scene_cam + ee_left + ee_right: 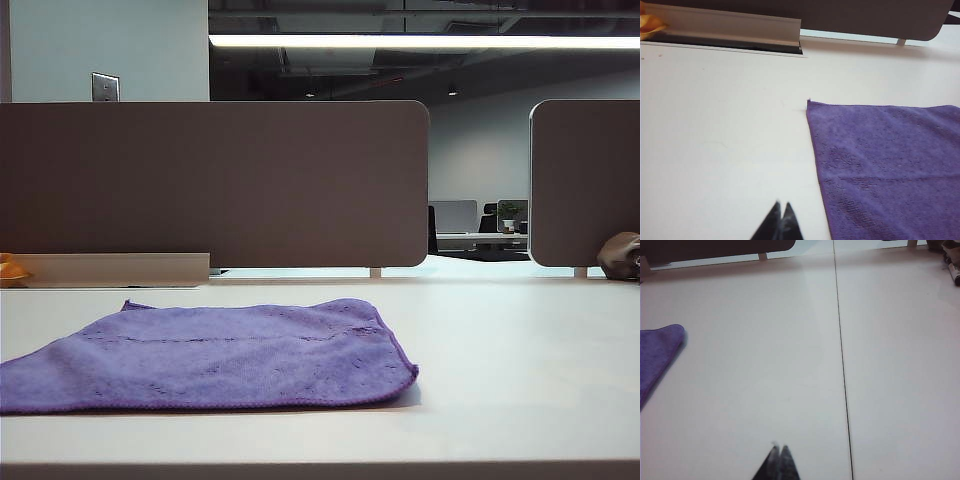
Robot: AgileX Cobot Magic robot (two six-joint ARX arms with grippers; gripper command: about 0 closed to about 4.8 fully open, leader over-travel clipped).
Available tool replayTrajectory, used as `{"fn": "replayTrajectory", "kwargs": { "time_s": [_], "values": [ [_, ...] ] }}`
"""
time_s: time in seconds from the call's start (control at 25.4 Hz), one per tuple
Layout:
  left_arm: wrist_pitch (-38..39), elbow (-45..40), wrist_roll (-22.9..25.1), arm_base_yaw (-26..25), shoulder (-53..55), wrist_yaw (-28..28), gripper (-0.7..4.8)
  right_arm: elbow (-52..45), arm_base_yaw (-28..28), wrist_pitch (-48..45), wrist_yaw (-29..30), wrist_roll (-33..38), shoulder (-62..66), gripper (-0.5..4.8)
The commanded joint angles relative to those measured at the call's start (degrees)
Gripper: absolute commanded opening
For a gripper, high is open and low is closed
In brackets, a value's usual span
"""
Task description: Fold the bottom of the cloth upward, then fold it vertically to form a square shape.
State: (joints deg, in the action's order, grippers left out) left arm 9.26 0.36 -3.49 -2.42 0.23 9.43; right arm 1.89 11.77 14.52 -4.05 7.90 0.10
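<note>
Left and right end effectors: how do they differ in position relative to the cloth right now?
The left end effector hangs over bare table just beside the cloth's side edge; the right end effector sits farther off, with only a cloth corner at the edge of its view. A table seam runs near the right one, none near the left. Both are shut, empty, touching nothing.

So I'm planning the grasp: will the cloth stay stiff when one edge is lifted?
Probably not. The cloth lies limp with soft wrinkles, so it should droop. Its fuzzy weave likely grips rather than slips. It looks thin, so probably light.
</note>
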Motion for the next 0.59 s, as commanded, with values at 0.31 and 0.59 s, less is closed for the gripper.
{"fn": "replayTrajectory", "kwargs": {
  "time_s": [0.31,0.59],
  "values": [
    [0.1,0.1,0.0,0.0,0.1,0.2,-0.02,0.2,0.0,0.7,-0.1,0.1,0.0,-0.01],
    [0.3,5.0,-3.3,0.0,0.1,0.9,-0.04,5.5,0.1,3.8,3.3,2.1,0.0,-0.02]
  ]
}}
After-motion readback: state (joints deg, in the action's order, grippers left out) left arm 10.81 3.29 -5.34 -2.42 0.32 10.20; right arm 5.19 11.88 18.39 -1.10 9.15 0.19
